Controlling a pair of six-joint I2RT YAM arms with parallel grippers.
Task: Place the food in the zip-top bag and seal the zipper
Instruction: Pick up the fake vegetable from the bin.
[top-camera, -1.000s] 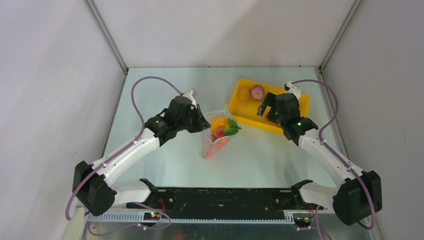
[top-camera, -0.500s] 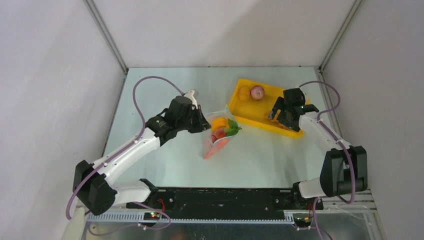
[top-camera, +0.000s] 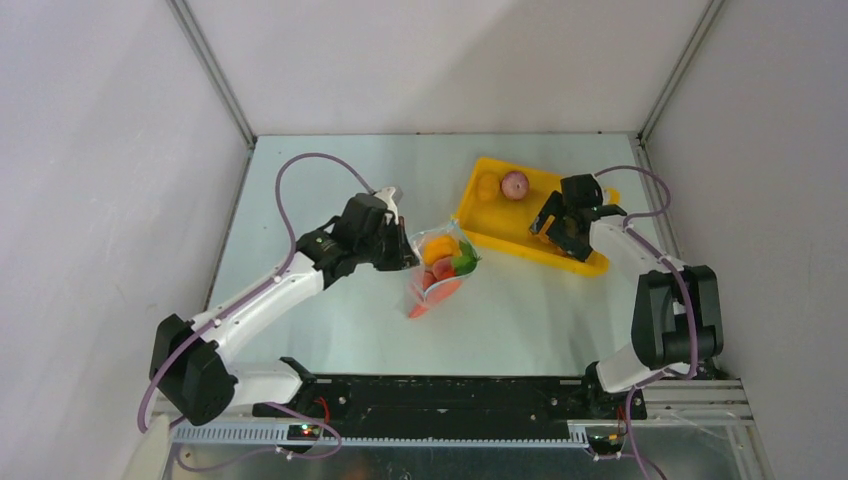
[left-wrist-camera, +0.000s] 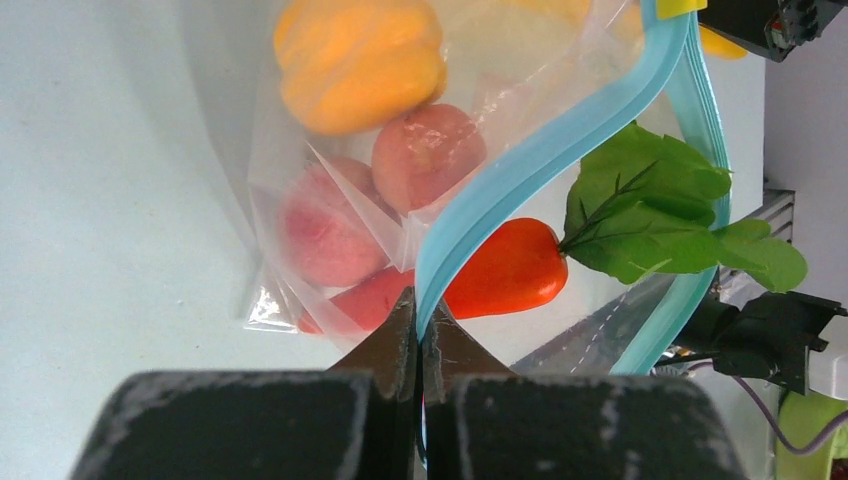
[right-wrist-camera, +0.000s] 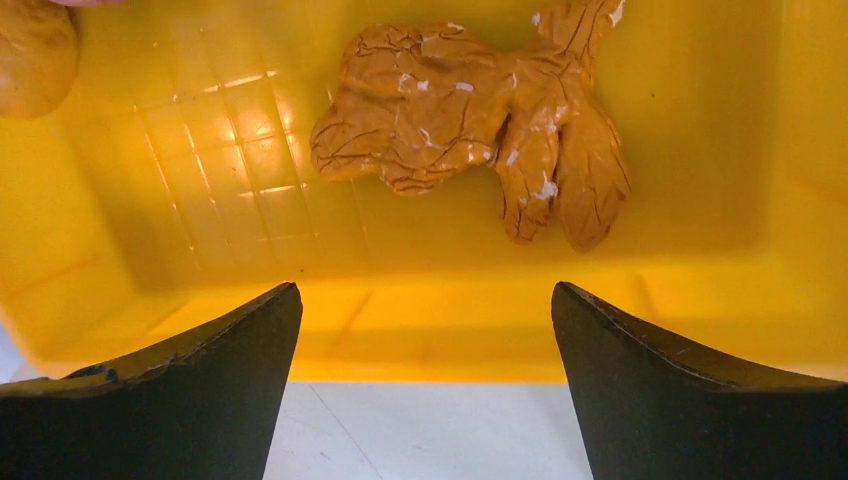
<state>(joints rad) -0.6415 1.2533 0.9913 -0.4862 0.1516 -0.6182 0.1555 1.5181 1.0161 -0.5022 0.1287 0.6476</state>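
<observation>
A pale grey-green bench (top-camera: 330, 190) fills the middle of the top view, boxed in by plain white walls with metal posts running up the two far corners. Near the centre lies the zip-top bag (top-camera: 437, 268), clear and crinkled, its closed end pointing to the lower left. The left claw (top-camera: 406, 252) sits just left of the bag's mouth. In the left wrist view its fingers are pressed together at the bottom centre, pinching the zipper (left-wrist-camera: 540, 160), whose teal strip curves from there up to the upper right. Inside the bag, upper left of that pinch, are a yellow-orange fruit (left-wrist-camera: 360, 60) and two pinkish peaches (left-wrist-camera: 430, 155). The carrot (left-wrist-camera: 505, 270) lies just right of the claw at the mouth, its green leaf (left-wrist-camera: 660, 210) spread between the two teal lips, which stand apart. Faint dotted marks on the plastic at the lower right are too small to read. To the upper right of the bag in the top view is a yellow tray (top-camera: 505, 228), apart from the bag. It holds the purple-pink onion (top-camera: 515, 184) and another yellow-orange fruit (top-camera: 487, 187) at its upper left end. The right claw (top-camera: 556, 226) hangs over the tray's right half, its fingers spread wide and holding nothing. In the right wrist view an amber piece (right-wrist-camera: 470, 110), wrinkled and lobed, lies on the tray floor at upper centre, beyond the fingertips and not touching them.
</observation>
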